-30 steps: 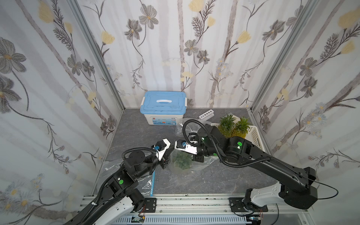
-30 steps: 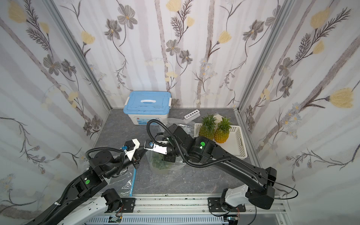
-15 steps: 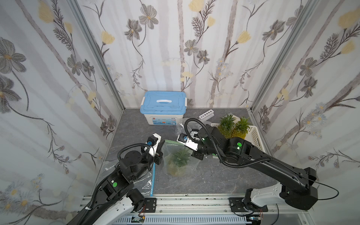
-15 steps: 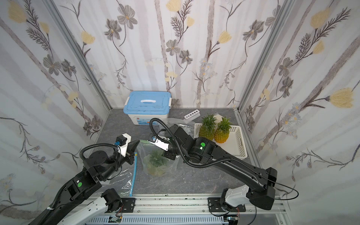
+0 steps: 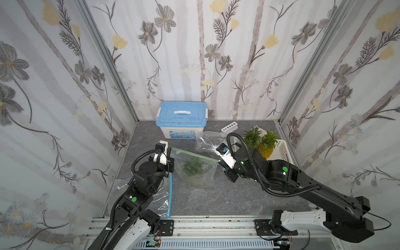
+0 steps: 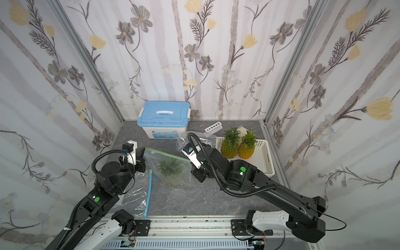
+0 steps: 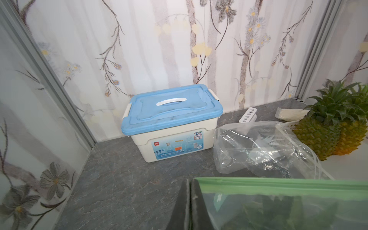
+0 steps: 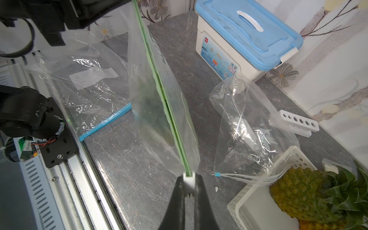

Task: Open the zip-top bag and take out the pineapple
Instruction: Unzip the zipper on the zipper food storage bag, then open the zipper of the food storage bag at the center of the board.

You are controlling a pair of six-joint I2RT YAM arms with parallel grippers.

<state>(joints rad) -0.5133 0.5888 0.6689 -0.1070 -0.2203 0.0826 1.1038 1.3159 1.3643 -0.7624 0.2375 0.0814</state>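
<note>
Clearly the opening step is in hand: the zip-top bag point(image 5: 208, 173) hangs at lower centre in both top views, its green zip strip point(image 5: 194, 154) taut between the two arms. The left gripper point(image 7: 189, 187) is pinched together on the strip's corner, at the bottom of its wrist view. The right gripper point(image 8: 188, 179) is clamped on the opposite end, on what may be a white slider tab, though the view is too close to be sure. The pineapple point(image 5: 192, 167) sits inside the bag, crown up. With the seal parted, I judge the next move calls for the two sides to draw closer so that the mouth gapes open.
</note>
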